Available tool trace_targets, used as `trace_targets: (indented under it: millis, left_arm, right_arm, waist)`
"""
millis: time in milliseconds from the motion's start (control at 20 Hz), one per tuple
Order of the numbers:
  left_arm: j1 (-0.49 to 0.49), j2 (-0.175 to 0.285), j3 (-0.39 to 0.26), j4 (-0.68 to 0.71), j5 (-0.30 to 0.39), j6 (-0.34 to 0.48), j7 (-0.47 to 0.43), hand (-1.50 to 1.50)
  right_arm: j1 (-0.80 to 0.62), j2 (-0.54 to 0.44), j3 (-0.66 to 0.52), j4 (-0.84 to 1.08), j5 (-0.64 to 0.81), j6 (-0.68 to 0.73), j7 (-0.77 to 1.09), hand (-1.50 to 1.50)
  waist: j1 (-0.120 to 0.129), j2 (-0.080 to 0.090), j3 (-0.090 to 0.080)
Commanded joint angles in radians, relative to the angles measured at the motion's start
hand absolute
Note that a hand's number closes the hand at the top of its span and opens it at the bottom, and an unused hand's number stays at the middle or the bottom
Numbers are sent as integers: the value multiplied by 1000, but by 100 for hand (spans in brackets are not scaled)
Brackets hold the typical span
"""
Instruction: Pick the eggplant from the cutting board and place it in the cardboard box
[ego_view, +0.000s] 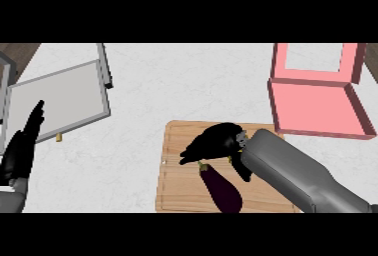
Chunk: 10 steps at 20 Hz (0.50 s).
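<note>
One eggplant (223, 191) lies, stem end just beside the right hand's (218, 140) fingers (190, 156).

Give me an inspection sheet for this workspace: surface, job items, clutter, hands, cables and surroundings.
Surface: white counter with a wooden cutting board on it.
Job's things: eggplant lying on the board; pink box open, far right.
Clutter: grey case lying open, far left.
Hands: right hand over the eggplant's stem end, grasp unclear; left hand resting open at the left edge, fingers up.
Cables: nothing seen.
Surroundings: brown strip beyond the counter's far left corner.
</note>
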Motion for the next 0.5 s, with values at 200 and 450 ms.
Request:
trace_targets:
  millis: [200,450]
  left_arm:
    - [-52,-9,33,28,-24,-25,27,0]
    - [-55,-20,53,40,-30,-51,11,0]
  right_arm:
    - [70,43,-7,-109,-10,112,-17,-150]
    - [79,-2,-45,-215,-37,178,-14,-150]
  waist:
    - [-6,-1,0]
    - [-6,-1,0]
